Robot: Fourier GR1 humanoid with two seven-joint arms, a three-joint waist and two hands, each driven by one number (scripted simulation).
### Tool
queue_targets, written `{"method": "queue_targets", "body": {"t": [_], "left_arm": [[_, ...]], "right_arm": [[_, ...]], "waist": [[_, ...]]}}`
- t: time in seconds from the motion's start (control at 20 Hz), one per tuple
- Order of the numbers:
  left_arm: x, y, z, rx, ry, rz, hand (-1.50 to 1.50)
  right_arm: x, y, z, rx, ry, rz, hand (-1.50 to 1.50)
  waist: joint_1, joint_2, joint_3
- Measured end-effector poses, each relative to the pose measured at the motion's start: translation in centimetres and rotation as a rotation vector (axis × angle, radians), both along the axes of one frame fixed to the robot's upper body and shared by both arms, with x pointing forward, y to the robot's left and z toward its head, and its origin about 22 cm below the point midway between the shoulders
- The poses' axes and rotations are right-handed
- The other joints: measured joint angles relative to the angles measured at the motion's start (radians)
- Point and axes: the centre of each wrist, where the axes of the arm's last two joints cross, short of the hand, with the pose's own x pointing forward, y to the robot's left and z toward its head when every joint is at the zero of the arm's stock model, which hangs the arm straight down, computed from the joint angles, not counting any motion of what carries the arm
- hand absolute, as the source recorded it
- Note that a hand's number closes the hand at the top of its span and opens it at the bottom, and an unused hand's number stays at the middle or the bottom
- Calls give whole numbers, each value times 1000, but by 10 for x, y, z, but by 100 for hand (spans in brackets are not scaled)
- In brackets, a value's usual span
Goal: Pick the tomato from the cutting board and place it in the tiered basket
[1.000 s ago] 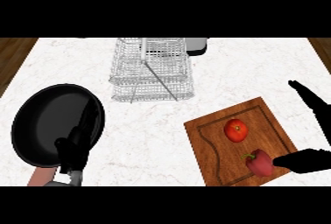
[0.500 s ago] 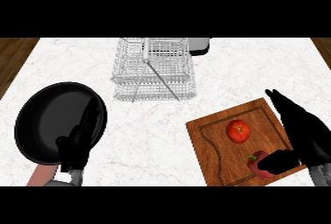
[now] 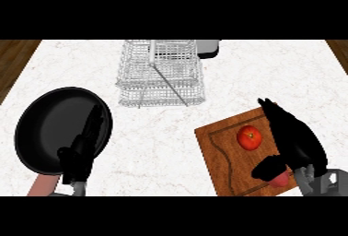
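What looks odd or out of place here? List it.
Little stands out. The cutting board lies askew on the counter. A second red item sits near the tomato, partly hidden by the right robot hand. Basket stands upright.

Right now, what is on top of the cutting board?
On the cutting board a red tomato lies uncovered. The right hand hovers over the board, open. A second reddish item shows beneath the thumb, mostly covered, so I cannot identify it.

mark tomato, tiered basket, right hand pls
tomato (image 3: 249, 137), head view, middle of its red skin
tiered basket (image 3: 160, 78), head view, wire mesh of its front tier
right hand (image 3: 296, 138), head view, back of the hand over the cutting board
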Motion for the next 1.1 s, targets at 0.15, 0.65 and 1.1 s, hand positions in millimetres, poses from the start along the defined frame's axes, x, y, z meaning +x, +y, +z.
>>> {"method": "queue_targets", "body": {"t": [0.15, 0.65, 1.1], "left_arm": [[-2, -3, 0, 3, -3, 4, 0], [-1, 2, 2, 2, 16, 10, 0], [-7, 1, -2, -8, 44, 15, 0]], "right_arm": [[4, 6, -4, -21, 34, 9, -150], [19, 15, -20, -63, 142, 6, -150], [31, 13, -25, -66, 199, -1, -150]], "waist": [[1, 0, 0], [-2, 0, 0], [-5, -1, 1]]}}
